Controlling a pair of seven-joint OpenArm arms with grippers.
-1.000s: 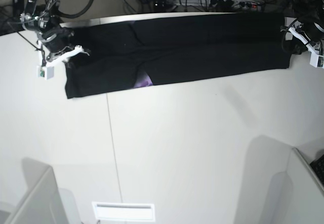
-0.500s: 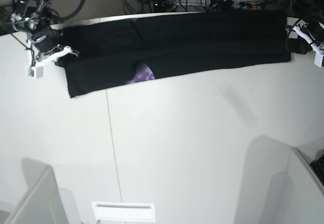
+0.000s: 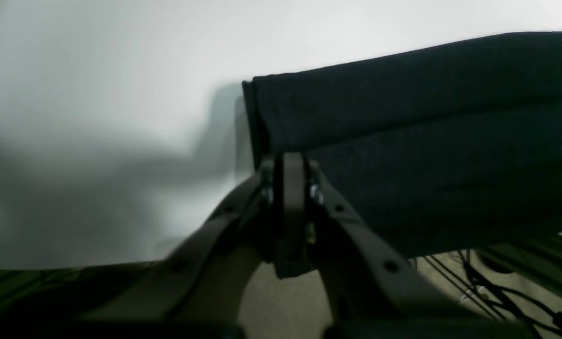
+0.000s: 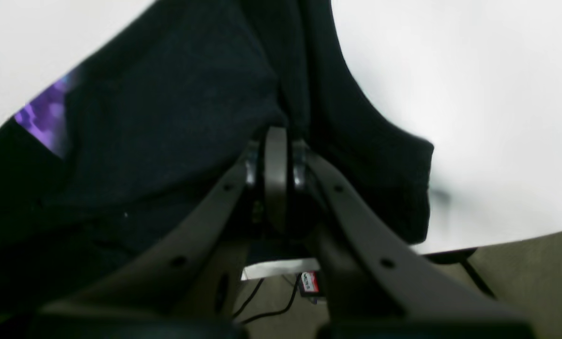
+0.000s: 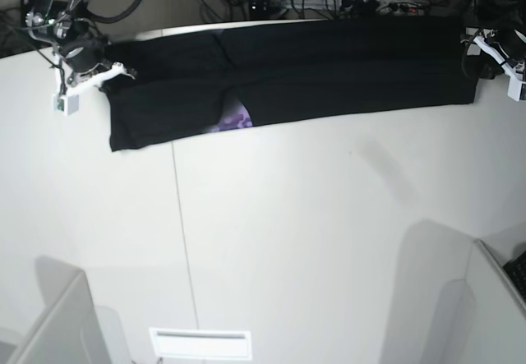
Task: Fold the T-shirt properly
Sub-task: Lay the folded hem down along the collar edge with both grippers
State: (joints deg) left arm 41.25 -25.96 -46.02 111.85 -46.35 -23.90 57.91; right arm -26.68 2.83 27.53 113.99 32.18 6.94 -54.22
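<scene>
A: What is shown, from largest to smallest?

B: The white table [image 5: 288, 241] is shown first. Along its far edge the T-shirt [image 5: 329, 68] is stretched as a long black band, folded lengthwise, with a small patch of purple print [image 5: 237, 121] exposed at its near edge.

A: How are the grippers placed relative to the T-shirt?

B: The right gripper [image 4: 275, 155] is seen at the T-shirt's end on the base view's left, its jaws pressed together on a bunched fold of the black cloth. The left gripper [image 3: 289, 175] is seen at the opposite end, its jaws likewise clamped on the cloth edge, beside the folded corner.
</scene>
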